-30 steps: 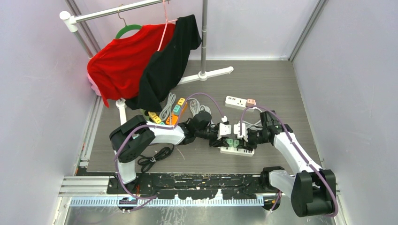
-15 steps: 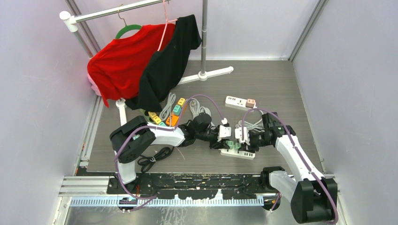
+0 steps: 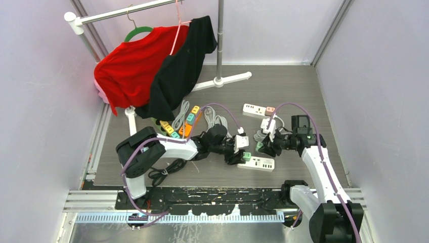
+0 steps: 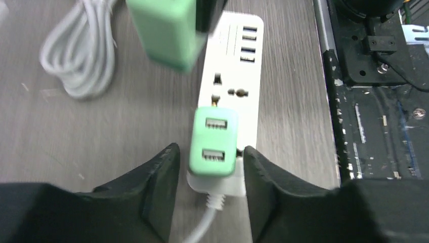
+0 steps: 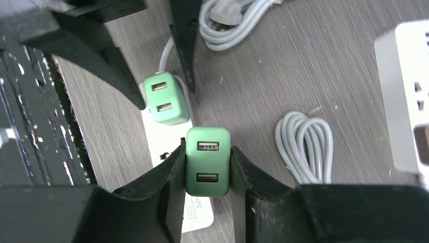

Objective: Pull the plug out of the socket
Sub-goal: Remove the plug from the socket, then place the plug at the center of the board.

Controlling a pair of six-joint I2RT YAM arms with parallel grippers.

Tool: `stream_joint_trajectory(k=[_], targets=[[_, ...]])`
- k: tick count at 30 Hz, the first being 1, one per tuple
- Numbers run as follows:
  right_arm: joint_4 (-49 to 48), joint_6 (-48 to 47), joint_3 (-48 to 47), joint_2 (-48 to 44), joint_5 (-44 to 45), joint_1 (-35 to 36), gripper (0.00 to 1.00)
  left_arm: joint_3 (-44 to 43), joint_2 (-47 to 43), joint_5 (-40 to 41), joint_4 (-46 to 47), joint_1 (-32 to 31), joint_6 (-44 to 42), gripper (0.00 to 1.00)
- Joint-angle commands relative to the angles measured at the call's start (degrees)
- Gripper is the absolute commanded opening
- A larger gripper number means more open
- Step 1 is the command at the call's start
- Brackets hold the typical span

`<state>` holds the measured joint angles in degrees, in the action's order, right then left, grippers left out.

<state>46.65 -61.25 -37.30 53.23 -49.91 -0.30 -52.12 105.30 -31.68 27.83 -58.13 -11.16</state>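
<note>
Grey wood-grain desk [image 3: 303,96] carries the white plastic power strip [image 4: 238,76]. The strip looks light and likely to slide, so it needs pinning. Left gripper [image 4: 210,152] is open, jaws straddling the strip's cord end and a second green USB charger plug [image 4: 213,142] seated there. Right gripper [image 5: 207,152] is clamped on the green rounded USB charger plug [image 5: 208,172], which sits clear above the strip. Plug shell looks rigid, light and smooth: best held on the flat sides, mid-body.

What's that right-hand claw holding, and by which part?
The right gripper holds a green USB charger plug, jaws pinching its two long sides.
</note>
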Motion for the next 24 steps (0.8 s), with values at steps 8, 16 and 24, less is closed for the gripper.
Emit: stream_joint_trajectory(k=[8, 16, 24], targets=[[-14.0, 42.1, -5.3, -0.7, 6.5, -3.3, 0.01, 1.3, -7.8, 7.3, -3.1, -0.3, 10.2, 0.76], [-23.2, 64.4, -8.0, 2.4, 17.8, -9.2, 0.11, -0.9, -19.4, 12.8, -14.7, -0.1, 13.3, 0.81], [-20.6, 64.8, -17.1, 17.5, 18.5, -22.1, 0.14, -8.3, -26.6, 19.0, -34.7, 1.8, 21.1, 0.81]])
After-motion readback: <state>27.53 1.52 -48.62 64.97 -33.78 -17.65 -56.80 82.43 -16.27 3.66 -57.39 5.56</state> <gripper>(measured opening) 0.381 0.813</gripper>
